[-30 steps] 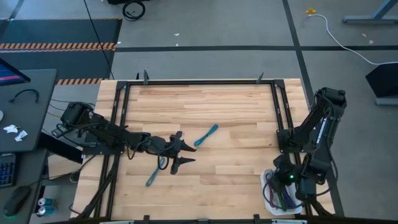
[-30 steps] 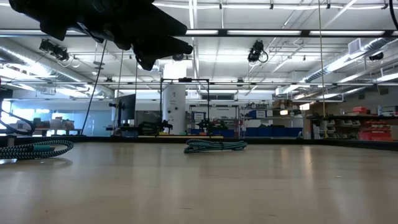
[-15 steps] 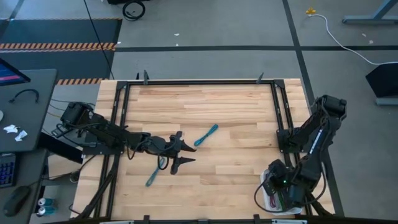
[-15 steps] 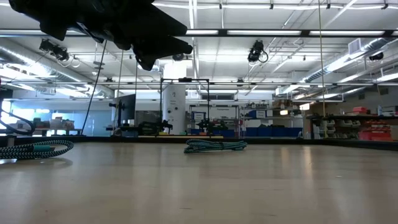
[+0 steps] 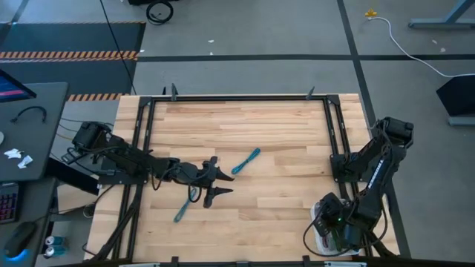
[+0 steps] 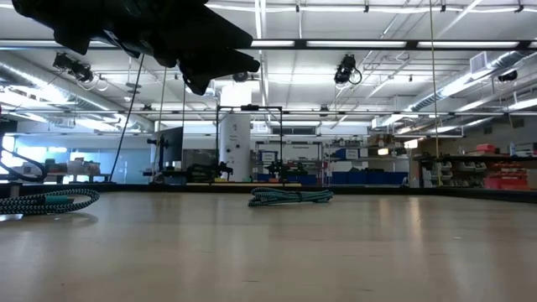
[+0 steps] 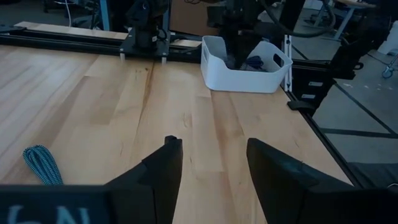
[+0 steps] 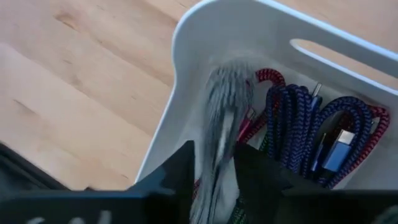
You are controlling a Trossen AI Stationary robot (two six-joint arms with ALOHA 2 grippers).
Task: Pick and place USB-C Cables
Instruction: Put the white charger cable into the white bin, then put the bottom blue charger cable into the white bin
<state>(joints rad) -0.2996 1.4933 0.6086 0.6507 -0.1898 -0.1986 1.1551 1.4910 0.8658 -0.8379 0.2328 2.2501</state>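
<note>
Two teal-blue USB-C cables lie flat on the wooden table, one near the middle [image 5: 246, 161] and one nearer the front edge [image 5: 182, 210]. Both also show in the low view, one farther off [image 6: 289, 196] and one close by [image 6: 46, 201]. My left gripper [image 5: 213, 180] hovers open and empty between them, with one cable off to its side [image 7: 42, 165]. My right gripper [image 5: 332, 222] is over the white bin [image 5: 318, 236] at the near right corner. It is opening around a grey cable [image 8: 225, 106]. Purple, red and green cables [image 8: 298, 124] lie in the bin. My right gripper has the grey cable bundle between its two fingers [image 8: 186, 171]. The bundle runs along the fingers and reaches out past their tips [image 8: 227, 81]. It hangs inside the bin's rim, above the cables lying there. It is blurred, so which part is between the fingers I cannot tell.
A dark metal frame [image 5: 237, 98] runs round the table. The white bin with its cut-out handle [image 7: 245, 65] stands by the frame's right rail. Bare wood lies between the two arms. A desk with a keyboard [image 5: 11, 200] stands beyond the table's left edge.
My right gripper has shifted a little toward the table's left and near edges and now stands over more of the white bin, with its arm folded lower. My left arm and both teal cables have stayed still.
</note>
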